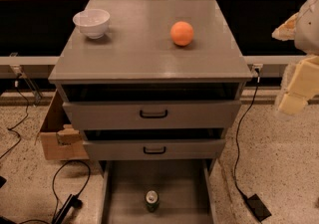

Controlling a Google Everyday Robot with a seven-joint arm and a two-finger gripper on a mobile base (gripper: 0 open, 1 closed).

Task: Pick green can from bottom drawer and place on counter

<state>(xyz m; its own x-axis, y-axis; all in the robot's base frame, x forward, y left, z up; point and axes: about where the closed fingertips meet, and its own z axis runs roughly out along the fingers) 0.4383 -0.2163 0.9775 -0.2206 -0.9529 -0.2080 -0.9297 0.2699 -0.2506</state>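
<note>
The green can [152,200] with a silver top stands upright on the floor of the bottom drawer [182,188], which is pulled out at the bottom of the view. The counter [144,44] is the flat grey top of the cabinet, well above the can. My gripper [298,86], cream-coloured, is at the right edge of the view, beside the cabinet at the height of the counter and upper drawers. It is far from the can and touches nothing.
A white bowl [91,22] and an orange ball [182,33] sit on the counter. The two upper drawers with black handles [153,114] are slightly open. A cardboard box [59,133] stands on the floor to the left. Cables and a power brick [257,207] lie on the floor.
</note>
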